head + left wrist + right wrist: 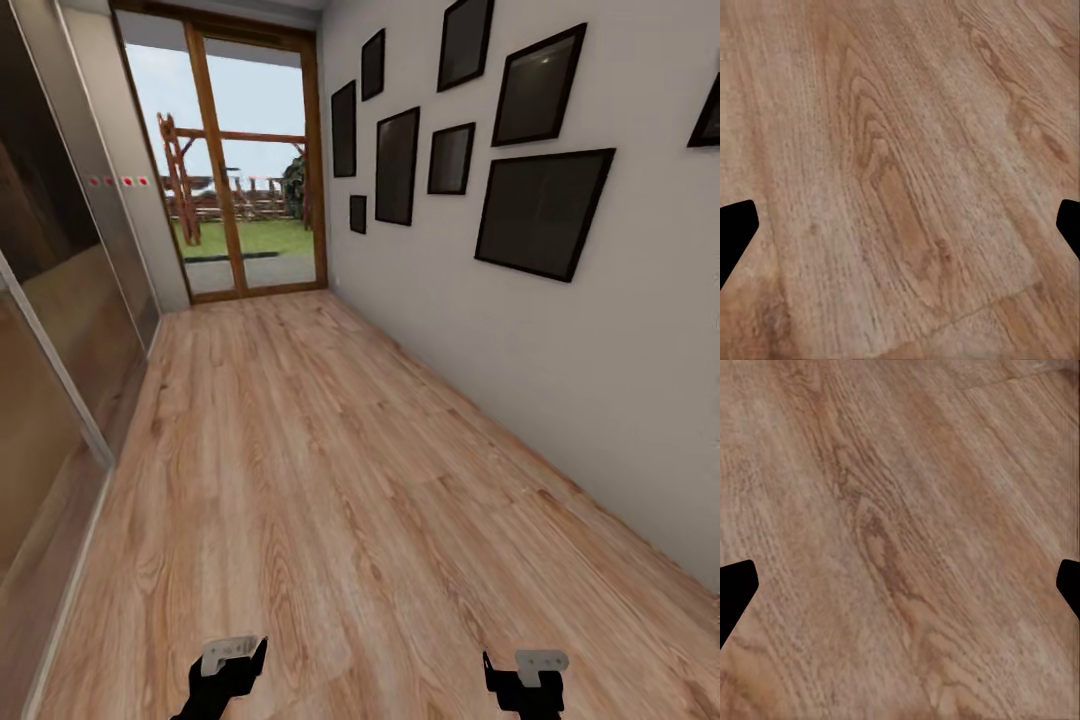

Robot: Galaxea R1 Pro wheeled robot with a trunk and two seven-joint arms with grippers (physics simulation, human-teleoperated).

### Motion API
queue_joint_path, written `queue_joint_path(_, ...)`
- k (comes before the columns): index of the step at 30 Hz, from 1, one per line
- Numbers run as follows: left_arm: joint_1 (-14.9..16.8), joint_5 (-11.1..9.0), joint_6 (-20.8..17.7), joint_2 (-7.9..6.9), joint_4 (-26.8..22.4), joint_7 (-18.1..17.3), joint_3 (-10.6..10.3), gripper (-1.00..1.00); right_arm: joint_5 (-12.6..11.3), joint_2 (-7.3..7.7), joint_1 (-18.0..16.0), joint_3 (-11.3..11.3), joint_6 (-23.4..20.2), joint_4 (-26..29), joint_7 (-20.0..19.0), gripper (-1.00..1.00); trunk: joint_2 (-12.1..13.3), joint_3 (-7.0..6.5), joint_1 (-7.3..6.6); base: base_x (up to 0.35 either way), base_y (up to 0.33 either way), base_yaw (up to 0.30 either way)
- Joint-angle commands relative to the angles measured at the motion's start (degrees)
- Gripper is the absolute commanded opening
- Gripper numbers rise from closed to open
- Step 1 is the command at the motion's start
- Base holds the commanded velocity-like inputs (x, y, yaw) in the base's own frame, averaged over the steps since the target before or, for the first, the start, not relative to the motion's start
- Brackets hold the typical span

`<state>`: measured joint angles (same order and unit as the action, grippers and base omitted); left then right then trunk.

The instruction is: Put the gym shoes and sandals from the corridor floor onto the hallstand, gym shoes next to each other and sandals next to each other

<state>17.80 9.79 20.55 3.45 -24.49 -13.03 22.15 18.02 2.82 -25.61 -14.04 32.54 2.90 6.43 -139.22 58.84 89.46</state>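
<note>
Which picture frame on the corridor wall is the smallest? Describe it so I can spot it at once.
Start at the glass door at the far end of the corridor, then move to the wall of black frames to its right in the head view. The smallest frame hangs lowest in the group nearest the door, below a tall frame. It is a little square, far smaller than its neighbours.

Glazed double door (245, 160) with brown wooden frame stands at the corridor's far end, 12 o'clock; grass, a wooden fence and sky are visible through it. Right-hand wall (600, 380), 2 to 3 o'clock, is plain pale grey and carries nine black-framed dark panels (541, 210) of mixed sizes, hung apart from one another. Left side, 9 to 10 o'clock, has tall reflective sliding panels (50, 300) with pale frames. Four small red marks (118, 181) show on the far left panel.
</note>
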Motion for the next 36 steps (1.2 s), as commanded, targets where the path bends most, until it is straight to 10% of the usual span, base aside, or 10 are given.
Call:
queue_joint_path(1,-0.6,0.4,0.2,0.0,-0.2,-0.3,0.5,1.0,0.6,-0.01,-0.1,-0.3,0.2,-0.1,0.3,1.0,0.0,0.05,0.02,0.303,0.005,-0.265)
queue_joint_path(36,-3.3,0.4,4.4,-0.47,0.4,-0.4,0.8,1.0,0.6,-0.01,-0.1,-0.2,0.2,-0.2,0.3,1.0,0.0,0.05,0.02,0.109,0.018,-0.265)
